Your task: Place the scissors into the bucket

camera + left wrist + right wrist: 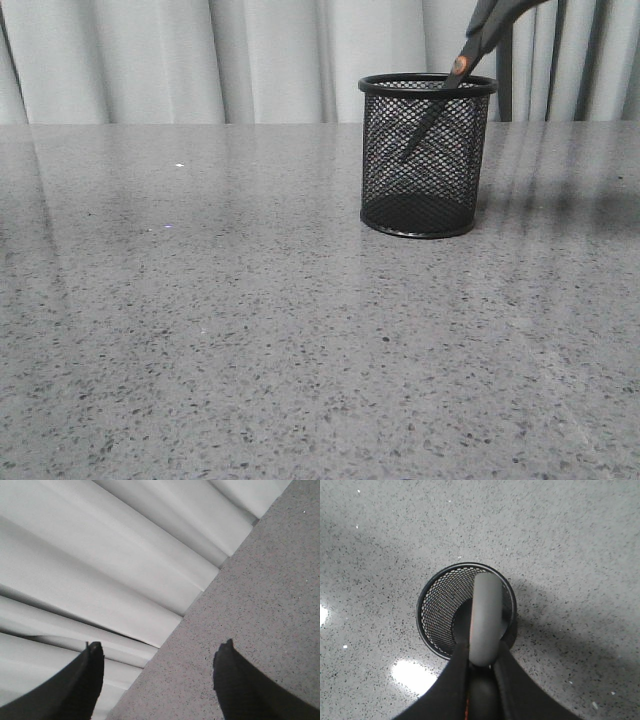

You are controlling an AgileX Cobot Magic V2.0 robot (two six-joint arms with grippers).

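- The scissors (pixel 452 82) hung tilted, blades down inside the bucket (pixel 427 157), handles leaning up and to the right past the rim; the tip showed through the mesh partway down, apparently short of the base.
- The bucket stood upright on the table (pixel 200 320), right of centre and near its far edge.
- In the right wrist view the right gripper (pixel 482 667) was clamped on the scissors' handle end, directly above the bucket's mouth.
- The left gripper (pixel 157 652) was spread apart, holding nothing, well clear of the work, facing the curtain (pixel 100 555).
- Judgement: the insertion was nearly complete. Lower a little further before release, keeping the blades off the rim.
- Risk: the scissors look taller than the bucket; a tilted drop could tip it.
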